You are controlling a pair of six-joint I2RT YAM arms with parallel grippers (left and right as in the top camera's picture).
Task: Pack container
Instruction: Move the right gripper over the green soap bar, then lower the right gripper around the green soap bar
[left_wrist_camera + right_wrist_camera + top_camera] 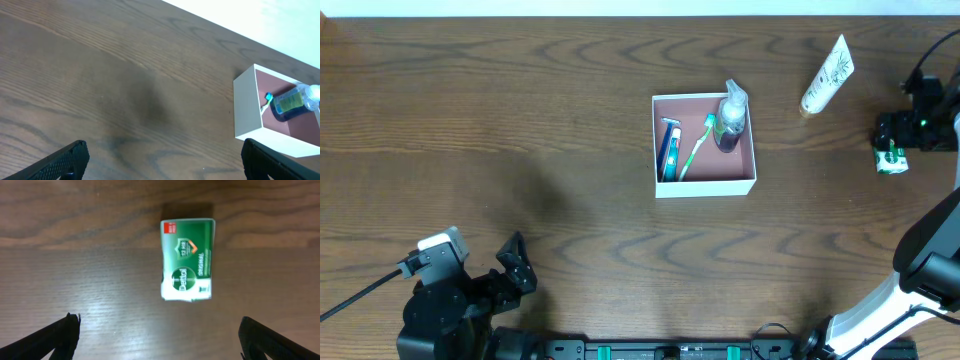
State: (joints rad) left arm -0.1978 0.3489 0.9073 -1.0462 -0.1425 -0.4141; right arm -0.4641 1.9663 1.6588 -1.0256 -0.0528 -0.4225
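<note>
Both wide open, empty, left hand point(162, 160), right hand point(157, 330) near soap pack point(187, 260)

Even, soft light, with pale glare on the table point(107, 312).

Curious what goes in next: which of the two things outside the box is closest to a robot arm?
The green packet, right by the right arm's open jaws; the white tube lies farther away.

Wide bare table point(520, 120) left of box point(705, 186); inside, bottle point(730, 122), toothbrush point(696, 148) & blue tube point(668, 150) fill back/left, front-right floor free; soap pack point(187, 260) lies w/ open wood all round.
</note>
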